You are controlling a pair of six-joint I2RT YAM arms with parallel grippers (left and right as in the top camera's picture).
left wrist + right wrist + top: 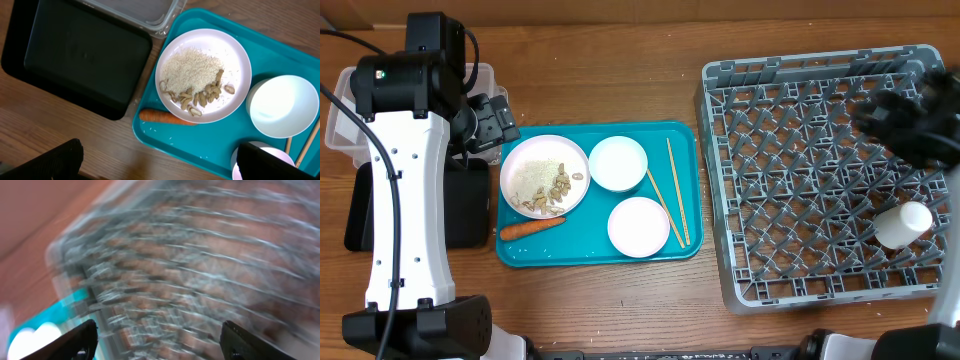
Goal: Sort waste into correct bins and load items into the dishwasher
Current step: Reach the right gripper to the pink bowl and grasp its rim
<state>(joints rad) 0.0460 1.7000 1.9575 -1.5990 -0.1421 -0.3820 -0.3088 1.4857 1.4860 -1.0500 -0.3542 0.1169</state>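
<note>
Left gripper point(160, 167), fingers spread wide and empty, hangs near the round white plate point(239, 65) of loose rice point(192, 70); blurred right gripper point(159, 345), less widely spread, empty, over the grey plastic dish rack point(200, 255).

Matt black plastic tray point(80, 55), clear glossy tub point(145, 12), grey plastic rack point(810, 75) — wood-grain table point(620, 80), 2 wooden chopsticks point(677, 190)

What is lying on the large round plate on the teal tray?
A heap of white rice and beige scraps at its edge. The plate surface under them is covered. The carrot lies beside the plate, on the teal tray.
</note>
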